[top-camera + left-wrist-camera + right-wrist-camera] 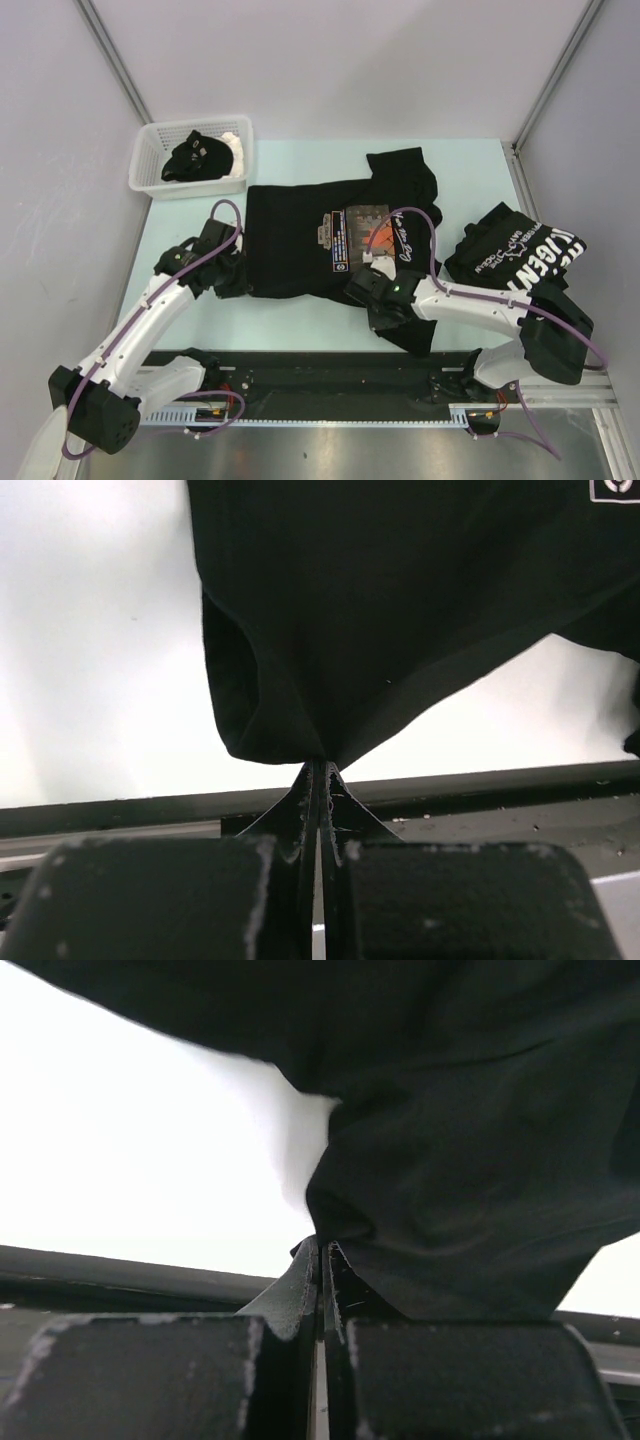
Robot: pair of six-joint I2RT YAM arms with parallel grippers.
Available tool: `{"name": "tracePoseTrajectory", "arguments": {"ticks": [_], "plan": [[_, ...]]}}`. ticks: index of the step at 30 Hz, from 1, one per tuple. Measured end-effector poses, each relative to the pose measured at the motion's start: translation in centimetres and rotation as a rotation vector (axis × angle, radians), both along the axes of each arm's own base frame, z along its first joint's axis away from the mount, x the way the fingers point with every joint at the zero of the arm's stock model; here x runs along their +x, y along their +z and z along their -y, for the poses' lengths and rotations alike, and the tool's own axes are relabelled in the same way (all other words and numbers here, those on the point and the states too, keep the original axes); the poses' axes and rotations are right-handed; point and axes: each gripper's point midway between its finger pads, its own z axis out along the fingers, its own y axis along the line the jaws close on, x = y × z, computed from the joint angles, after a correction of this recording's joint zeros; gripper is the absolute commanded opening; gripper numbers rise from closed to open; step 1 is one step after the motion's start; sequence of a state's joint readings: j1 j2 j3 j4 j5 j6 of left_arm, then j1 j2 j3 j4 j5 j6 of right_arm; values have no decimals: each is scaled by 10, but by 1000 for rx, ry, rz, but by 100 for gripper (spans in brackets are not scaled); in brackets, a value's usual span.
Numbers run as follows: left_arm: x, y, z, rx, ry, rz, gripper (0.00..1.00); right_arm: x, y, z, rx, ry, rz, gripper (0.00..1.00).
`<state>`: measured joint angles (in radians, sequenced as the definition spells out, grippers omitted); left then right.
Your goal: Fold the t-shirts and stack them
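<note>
A black t-shirt with a reddish-brown chest print (300, 235) lies spread across the middle of the table. My left gripper (232, 272) is shut on its near left corner; in the left wrist view the cloth (400, 610) bunches at the closed gripper (322, 765). My right gripper (372, 295) is shut on the same shirt's near right edge, where the fabric (470, 1160) meets the closed gripper (323, 1245). A second black t-shirt with big white lettering (520, 255) lies crumpled at the right, partly under the right arm.
A white slotted basket (160, 180) stands at the back left with a dark garment (198, 155) inside. A black rail (330, 375) runs along the near table edge. Walls close in on the left, back and right.
</note>
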<state>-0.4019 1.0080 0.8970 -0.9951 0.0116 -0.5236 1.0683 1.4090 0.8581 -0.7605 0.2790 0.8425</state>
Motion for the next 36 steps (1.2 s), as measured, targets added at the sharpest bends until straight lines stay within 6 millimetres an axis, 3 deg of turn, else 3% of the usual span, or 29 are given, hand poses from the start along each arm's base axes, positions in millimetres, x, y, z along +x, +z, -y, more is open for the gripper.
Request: {"name": "tracePoseTrajectory", "arguments": {"ticks": [9,12,15,16,18,24,29,36], "plan": [[6,7,-11,53,36,30,0,34,20,5,18,20,16,0],[7,7,-15,65,52,32,0,36,20,7,17,40,-6,21],[6,6,-18,74,64,27,0,32,14,7,2,56,-36,36],[6,6,-18,75,65,26,0,31,12,8,-2,56,-44,48],[6,5,-20,79,71,24,0,29,12,9,-8,56,-52,58],[7,5,-22,83,79,24,0,28,20,15,-1,39,-45,62],[8,5,-26,89,95,25,0,26,32,28,-1,-12,-29,62],[9,5,-29,94,103,23,0,22,33,50,-53,-125,-45,62]]}}
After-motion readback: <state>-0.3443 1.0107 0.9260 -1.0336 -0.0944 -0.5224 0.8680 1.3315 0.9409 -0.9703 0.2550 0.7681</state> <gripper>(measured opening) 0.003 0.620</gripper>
